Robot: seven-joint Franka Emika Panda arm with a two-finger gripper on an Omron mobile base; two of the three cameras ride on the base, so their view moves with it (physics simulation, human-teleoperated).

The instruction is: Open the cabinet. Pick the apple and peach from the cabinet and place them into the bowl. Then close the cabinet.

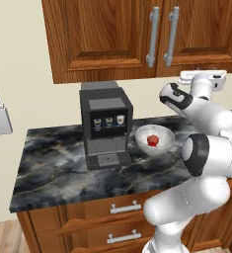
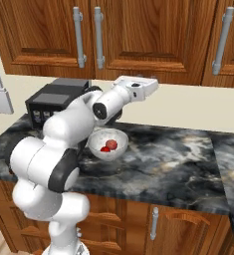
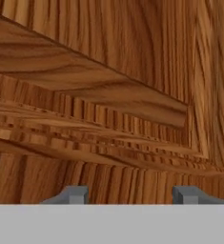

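Note:
Both doors of the reddish-brown cabinet [image 1: 102, 34] [image 2: 153, 35] are shut, their grey bar handles [image 1: 152, 37] side by side. On the dark marble counter stands the white bowl [image 1: 163, 147] [image 2: 96, 148], with red fruit [image 1: 153, 141] in it. The right base view shows two reddish pieces [image 2: 112, 144] there; I cannot tell apple from peach. My gripper [image 3: 131, 194] is raised against the lower edge of the right-hand door, close to its wood panel [image 3: 108, 86]. Its fingertips [image 3: 75, 194] stand apart with nothing between them.
A black coffee machine [image 1: 105, 123] stands left of the bowl. The marble counter [image 2: 178, 164] runs to the right. Below it are wooden drawers [image 1: 125, 207] with short handles. Another wall cabinet door with a bar handle [image 2: 223, 40] hangs at the right.

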